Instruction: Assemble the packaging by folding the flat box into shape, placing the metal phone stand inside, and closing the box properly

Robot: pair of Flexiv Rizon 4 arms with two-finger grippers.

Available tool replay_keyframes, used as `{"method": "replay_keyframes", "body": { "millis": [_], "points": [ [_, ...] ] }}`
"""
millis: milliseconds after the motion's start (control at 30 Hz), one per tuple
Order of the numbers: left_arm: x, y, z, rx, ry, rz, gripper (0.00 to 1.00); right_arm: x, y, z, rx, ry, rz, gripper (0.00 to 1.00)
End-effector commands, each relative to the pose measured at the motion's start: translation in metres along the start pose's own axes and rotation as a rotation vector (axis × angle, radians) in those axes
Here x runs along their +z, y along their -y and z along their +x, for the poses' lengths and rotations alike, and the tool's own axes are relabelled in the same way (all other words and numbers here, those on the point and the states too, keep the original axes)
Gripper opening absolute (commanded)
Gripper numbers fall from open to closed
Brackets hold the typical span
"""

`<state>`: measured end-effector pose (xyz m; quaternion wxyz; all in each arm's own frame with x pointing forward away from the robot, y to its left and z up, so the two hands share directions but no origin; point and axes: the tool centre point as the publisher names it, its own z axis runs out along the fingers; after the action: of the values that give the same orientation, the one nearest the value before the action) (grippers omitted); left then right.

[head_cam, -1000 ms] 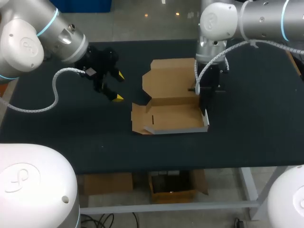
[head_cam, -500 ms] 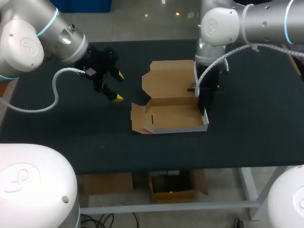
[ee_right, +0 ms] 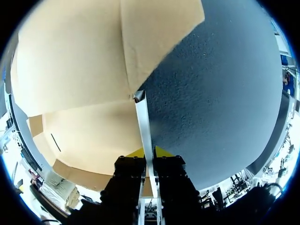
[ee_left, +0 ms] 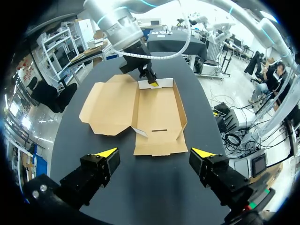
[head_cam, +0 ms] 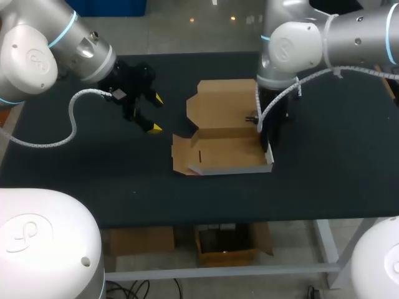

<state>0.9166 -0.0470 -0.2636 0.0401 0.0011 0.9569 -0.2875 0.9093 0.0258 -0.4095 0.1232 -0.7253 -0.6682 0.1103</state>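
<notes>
The brown cardboard box lies opened out mid-table, its tray walls partly raised and its lid flat behind. My right gripper stands at the tray's right side wall. In the right wrist view its fingers pinch that thin upright wall from both sides. From the left wrist view it shows at the box's far end. My left gripper hangs open above the table, left of the box, with nothing between its fingers. No metal phone stand is in view.
The dark table carries only the box. Bare surface lies to the right of the tray and in front of it, up to the near edge.
My right arm's upper joints have swung slightly to the right while its gripper stays at the tray's right wall. The left arm and the box have not moved.
</notes>
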Motion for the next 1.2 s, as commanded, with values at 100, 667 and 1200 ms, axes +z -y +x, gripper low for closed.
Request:
{"method": "replay_keyframes", "body": {
  "millis": [100, 667, 1200],
  "points": [
    [-0.0004, 0.0007, -0.0005, -0.001, -0.003, -0.005, 1.0, 0.003, 0.0055, -0.0032, 0.011, -0.005, -0.086, 0.09],
    [-0.0004, 0.0007, -0.0005, -0.001, -0.003, -0.005, 1.0, 0.0076, 0.0015, -0.0004, 0.049, -0.002, -0.181, 0.09],
    [-0.0004, 0.0007, -0.0005, -0.001, -0.003, -0.005, 1.0, 0.009, 0.0004, 0.003, 0.072, 0.016, -0.236, 0.11]
  ]
}}
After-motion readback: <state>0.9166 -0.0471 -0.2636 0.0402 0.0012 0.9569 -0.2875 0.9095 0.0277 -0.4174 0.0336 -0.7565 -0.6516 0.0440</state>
